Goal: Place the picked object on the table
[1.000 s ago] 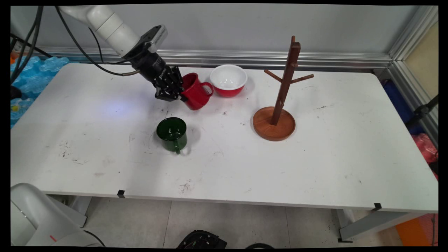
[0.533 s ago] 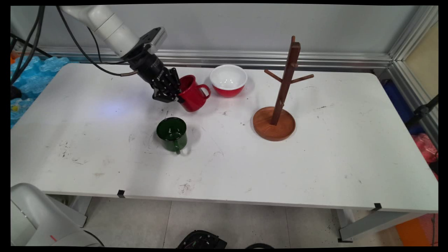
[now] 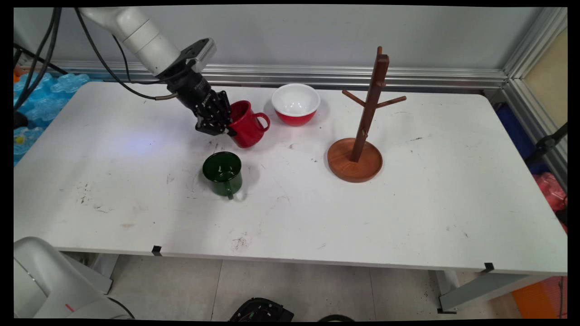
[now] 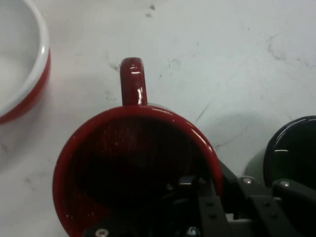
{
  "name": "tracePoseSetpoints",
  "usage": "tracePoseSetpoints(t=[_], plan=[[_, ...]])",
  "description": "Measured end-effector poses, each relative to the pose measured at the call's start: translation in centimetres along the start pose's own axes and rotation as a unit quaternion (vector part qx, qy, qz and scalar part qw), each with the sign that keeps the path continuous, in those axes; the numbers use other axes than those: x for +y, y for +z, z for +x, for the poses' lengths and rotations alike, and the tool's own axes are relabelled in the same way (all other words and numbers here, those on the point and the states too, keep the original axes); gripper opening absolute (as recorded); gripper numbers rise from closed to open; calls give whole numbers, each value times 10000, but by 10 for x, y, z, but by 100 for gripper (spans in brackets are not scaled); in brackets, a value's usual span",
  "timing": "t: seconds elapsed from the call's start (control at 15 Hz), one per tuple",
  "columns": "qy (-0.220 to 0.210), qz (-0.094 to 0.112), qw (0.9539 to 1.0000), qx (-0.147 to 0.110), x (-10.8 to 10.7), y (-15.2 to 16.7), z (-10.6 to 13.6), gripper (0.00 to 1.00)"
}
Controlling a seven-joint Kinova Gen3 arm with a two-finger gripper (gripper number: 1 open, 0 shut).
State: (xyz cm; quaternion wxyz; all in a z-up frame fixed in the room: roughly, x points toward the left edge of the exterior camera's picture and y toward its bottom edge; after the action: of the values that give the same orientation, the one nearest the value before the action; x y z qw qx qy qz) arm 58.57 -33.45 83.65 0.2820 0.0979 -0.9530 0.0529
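Red and glossy, a ceramic mug [image 3: 246, 130] hangs tilted in the black two-finger gripper [image 3: 225, 128], whose fingers are clamped on the mug's rim about a quarter turn round from the handle, one finger inside the cup, over the white table [image 3: 408, 203]. A red bowl with a white inside [image 3: 296, 104] stands just beyond the mug's handle, a dark green mug [image 3: 223, 173] sits upright nearer the camera, and a wooden mug tree [image 3: 361, 131] stands well apart to the right.
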Motion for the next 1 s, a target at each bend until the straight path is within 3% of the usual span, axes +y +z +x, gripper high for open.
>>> tracePoseSetpoints(t=[0.67, 0.73, 1.0], plan=[[-26, -62, 10000, -71, -1, 2, -3, 0], [-27, -67, 9999, -74, -1, 2, -3, 100], [-43, -78, 9999, -81, -1, 3, -3, 100]])
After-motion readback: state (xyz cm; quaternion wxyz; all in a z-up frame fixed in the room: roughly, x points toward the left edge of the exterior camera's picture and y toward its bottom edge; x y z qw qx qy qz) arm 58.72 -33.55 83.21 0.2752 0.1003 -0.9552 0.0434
